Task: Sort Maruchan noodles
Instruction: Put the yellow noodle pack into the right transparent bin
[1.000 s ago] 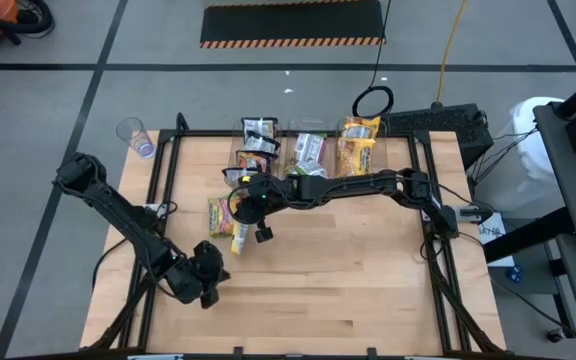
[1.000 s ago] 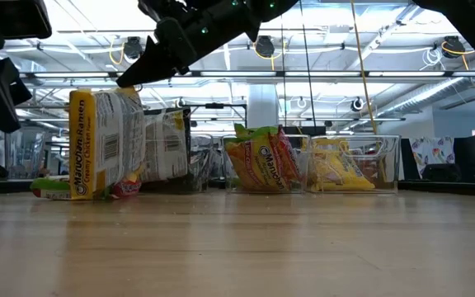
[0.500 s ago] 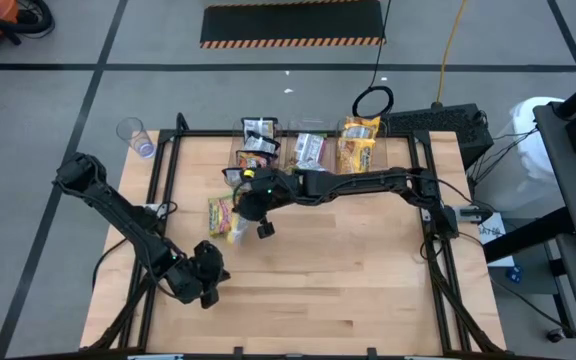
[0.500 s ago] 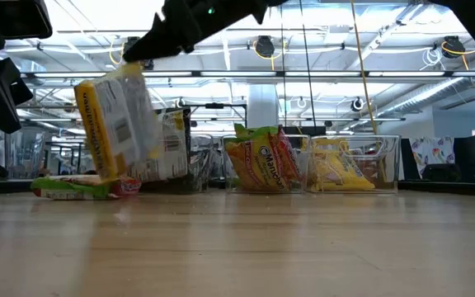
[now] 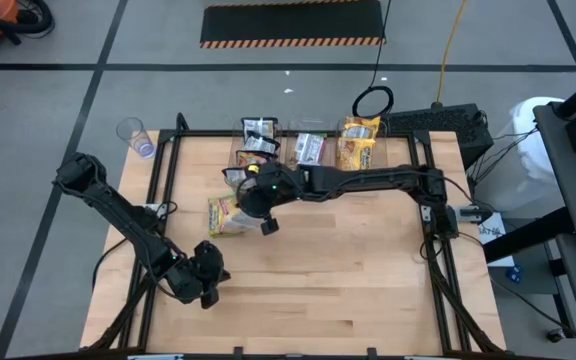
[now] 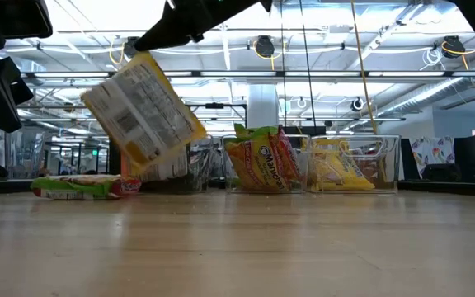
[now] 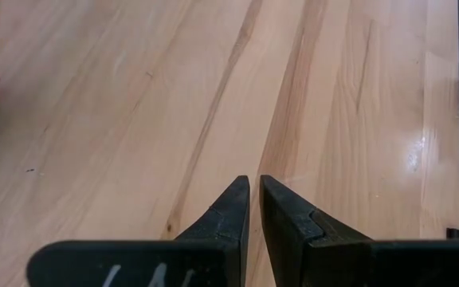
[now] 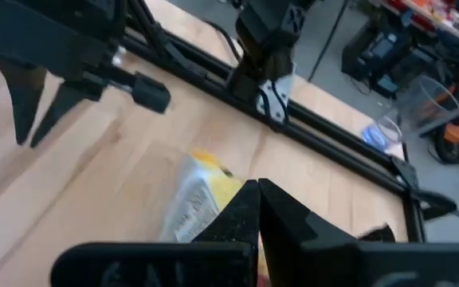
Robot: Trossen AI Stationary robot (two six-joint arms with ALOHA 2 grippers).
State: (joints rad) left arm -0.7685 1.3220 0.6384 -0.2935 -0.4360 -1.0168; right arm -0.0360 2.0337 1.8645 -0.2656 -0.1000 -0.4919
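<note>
1. The right gripper (image 6: 143, 51) hangs above the table's back-left part, its fingers pinched tight on the top corner of a yellow packet (image 6: 143, 111), which dangles tilted, well clear of the wood.
2. In the right wrist view the same yellow packet (image 8: 198, 203) shows just past the closed fingertips, with the table's dark frame rail (image 8: 325, 135) running beyond it.
3. Under and to the left of the lifted packet, a green-edged packet (image 5: 221, 215) lies flat on the table (image 5: 368, 270); in the low view it sits as a low strip (image 6: 77, 187) on the wood.
4. Along the table's back edge stand three clear bins side by side: the left bin (image 5: 258, 140) holds dark packets, the middle bin (image 5: 310, 150) holds green-edged packets, the right bin (image 5: 358, 145) holds yellow-orange packets.
5. The lifted packet hangs just in front of the left bin, near but apart from its front wall.
6. The left gripper (image 7: 253, 187) waits low over the front-left of the table, near the left edge; its fingers stand almost together with a thin gap, holding nothing.
7. The whole middle, front and right side of the tabletop is bare wood, open between the right arm (image 5: 368, 183) and the front edge.
</note>
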